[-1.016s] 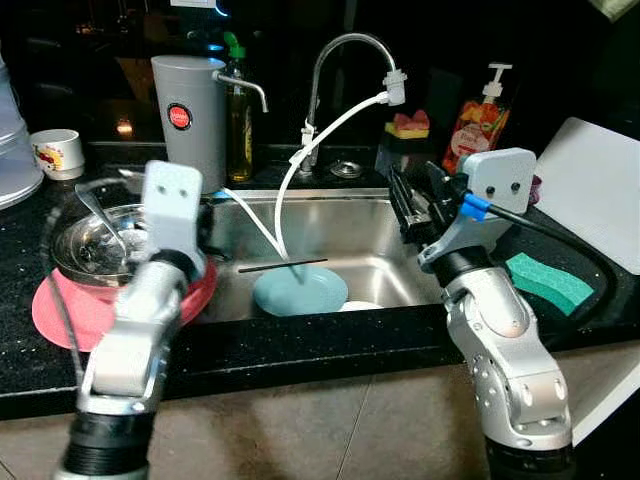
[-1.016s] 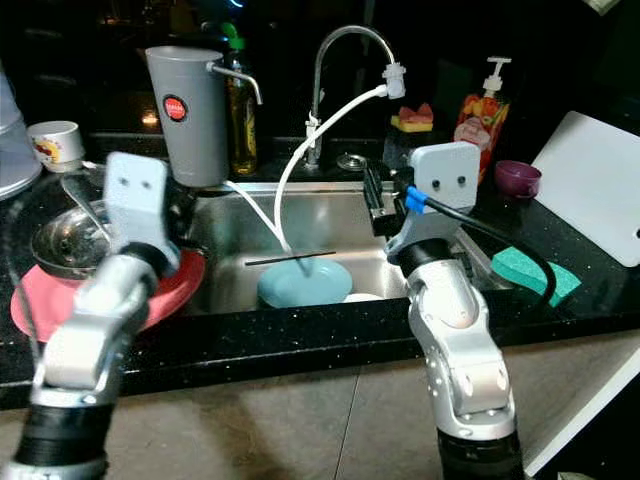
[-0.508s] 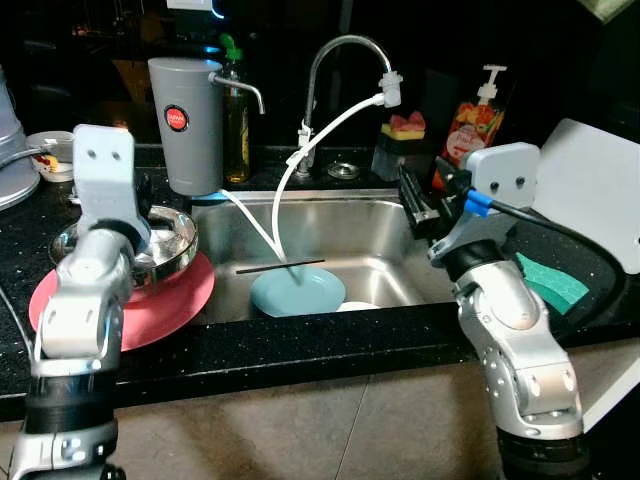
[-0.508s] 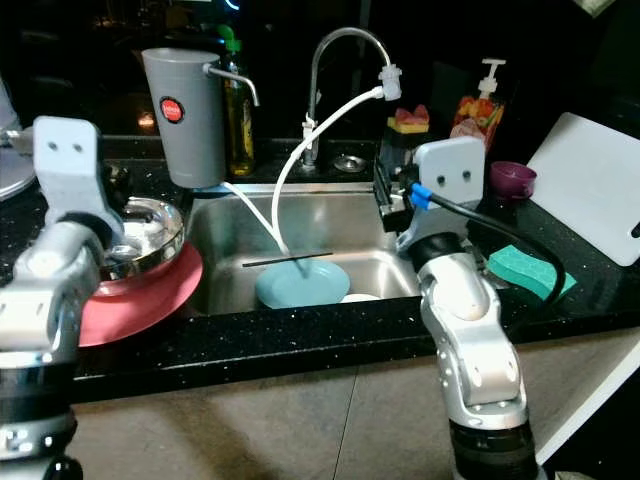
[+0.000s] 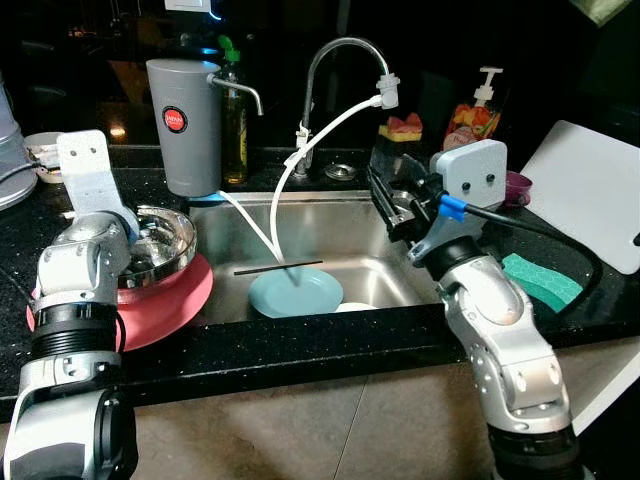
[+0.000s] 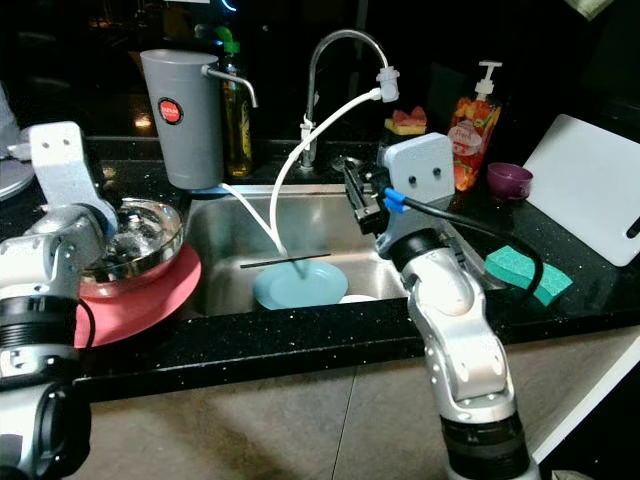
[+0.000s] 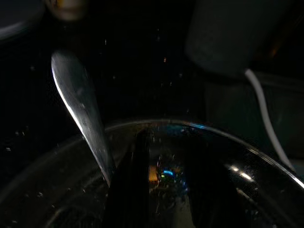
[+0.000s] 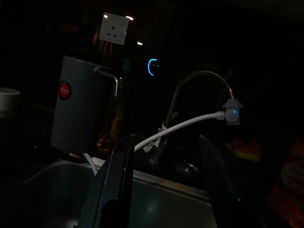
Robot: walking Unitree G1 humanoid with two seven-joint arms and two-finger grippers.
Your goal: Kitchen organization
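Steel bowl (image 5: 160, 245), on the pink plate (image 5: 170, 300) left of the sink (image 5: 340, 235): light, rigid, slick. Your left end effector (image 7: 166, 190) is over it, fingers spread; pinch its rim. Right end effector (image 8: 164, 180) hovers wide.

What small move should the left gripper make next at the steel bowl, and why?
Probably lower and close on the steel bowl's rim: the left gripper hangs open over it, the bowl sits on the pink plate beside the sink, and a spoon leans inside.
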